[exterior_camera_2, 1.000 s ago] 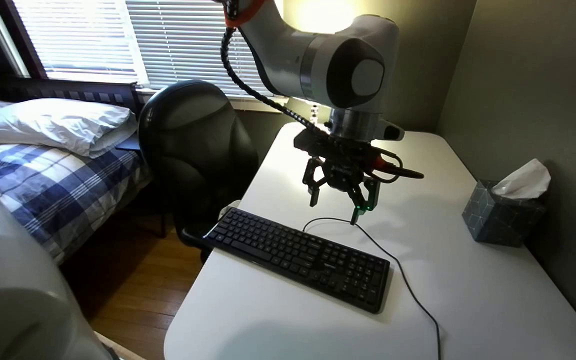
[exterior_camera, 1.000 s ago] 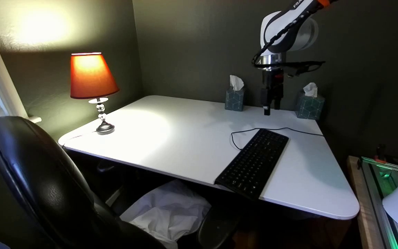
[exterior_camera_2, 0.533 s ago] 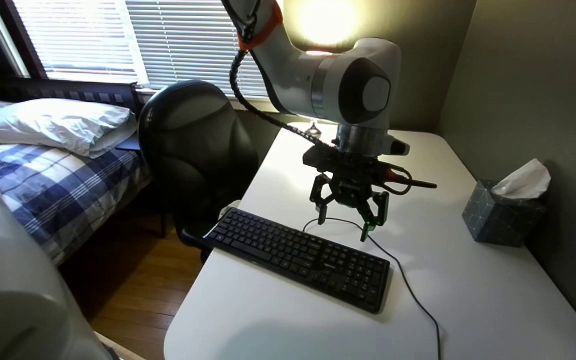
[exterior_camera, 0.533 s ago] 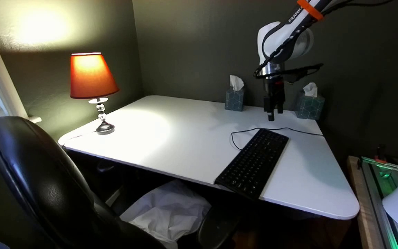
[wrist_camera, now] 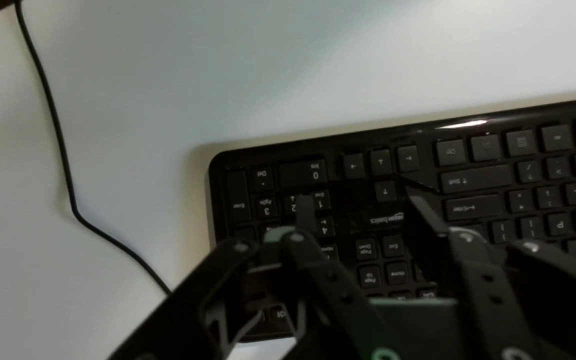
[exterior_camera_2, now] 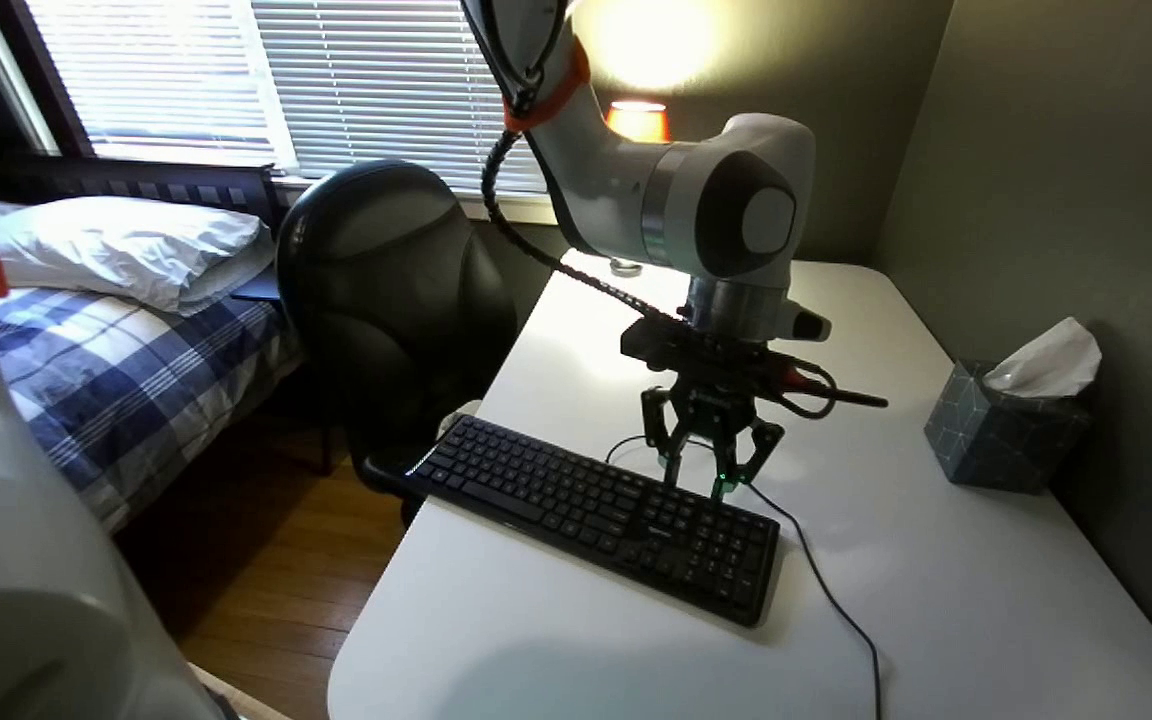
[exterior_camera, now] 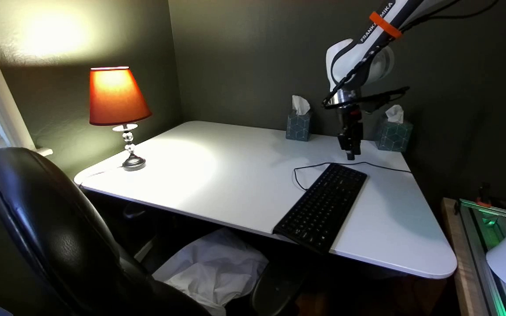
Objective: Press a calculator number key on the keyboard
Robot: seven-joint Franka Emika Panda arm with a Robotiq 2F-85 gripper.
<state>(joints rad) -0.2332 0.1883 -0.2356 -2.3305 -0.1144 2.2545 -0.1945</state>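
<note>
The long black keyboard [exterior_camera: 323,206] lies on the white desk [exterior_camera: 235,162], one end over the desk edge. It also shows in an exterior view [exterior_camera_2: 556,492] and the wrist view [wrist_camera: 475,179]. Its number pad [exterior_camera_2: 721,560] is at the end away from that edge; in the wrist view the 0 key [wrist_camera: 302,173] shows, with other number keys partly hidden by a finger. My gripper [exterior_camera_2: 695,490] is partly open and empty above the number-pad end. In the wrist view my gripper [wrist_camera: 360,200] has one finger over the 1 and 2 keys. It does not touch them.
The thin black cable [exterior_camera_2: 816,570] runs along the desk beside the keyboard. Two tissue boxes [exterior_camera: 298,127] [exterior_camera: 393,136] stand at the desk's back. A red lamp [exterior_camera: 117,96] stands at the far side. A black chair [exterior_camera_2: 391,300] is against the desk's side.
The arm has come down and towards the number-pad end of the keyboard. The fingers were wide apart and have drawn closer together, with a gap still between them. The keyboard has not moved.
</note>
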